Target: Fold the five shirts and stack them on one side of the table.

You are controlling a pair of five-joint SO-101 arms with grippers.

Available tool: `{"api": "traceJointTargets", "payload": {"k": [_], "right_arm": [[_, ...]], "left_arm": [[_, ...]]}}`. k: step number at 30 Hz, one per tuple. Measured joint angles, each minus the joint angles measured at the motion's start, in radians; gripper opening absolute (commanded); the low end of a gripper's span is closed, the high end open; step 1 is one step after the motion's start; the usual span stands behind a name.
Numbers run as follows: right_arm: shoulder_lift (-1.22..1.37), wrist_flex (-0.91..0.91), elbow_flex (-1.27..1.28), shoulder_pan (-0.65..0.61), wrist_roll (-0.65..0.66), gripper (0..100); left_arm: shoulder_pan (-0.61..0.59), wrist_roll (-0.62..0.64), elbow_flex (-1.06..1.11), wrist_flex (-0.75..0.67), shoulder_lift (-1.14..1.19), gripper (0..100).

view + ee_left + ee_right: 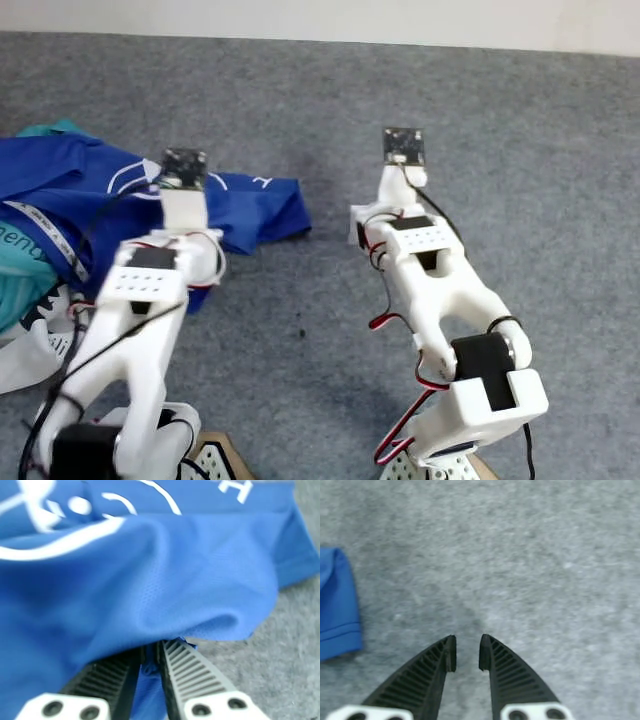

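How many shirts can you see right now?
3 distinguishable: a blue shirt spread on the left, a teal shirt partly under it at the far-left edge, a white shirt at the near left corner. Others may be hidden beneath.

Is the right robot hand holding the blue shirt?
No, the right gripper holds nothing; the blue shirt lies apart from it.

- The high view looks steeply down from behind two white plastic arms onto a grey carpeted table.
- The left wrist view sits very close above a crumpled royal-blue mesh shirt with white print, looking past the left gripper.
- The right wrist view faces the table from close above, past the right gripper; all three views share the shirt's edge.
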Motion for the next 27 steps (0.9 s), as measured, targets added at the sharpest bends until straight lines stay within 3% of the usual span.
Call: {"api": "traceJointTargets", "payload": {"k": [3,10,16,21,27], "right_arm": [[0.000,0.002,-0.008,-0.040,-0.092,9.9],[0.000,0.115,-0.110,-0.163,-0.106,10.0],[0.091,0.120,-0.213,-0.206,-0.106,19.9],[0.284,0.121,-0.347,-0.206,-0.106,20.0],[0.341,0.129,-0.413,-0.206,-0.106,19.9]], "left_arm": [[-0.052,0.000,-0.058,0.130,-0.123,1],[-0.092,-0.002,-0.092,0.318,-0.272,1],[-0.203,0.000,-0.094,0.324,-0.276,1],[-0.215,0.000,-0.078,0.310,-0.276,1],[-0.215,-0.002,-0.031,0.247,-0.276,1]]}}
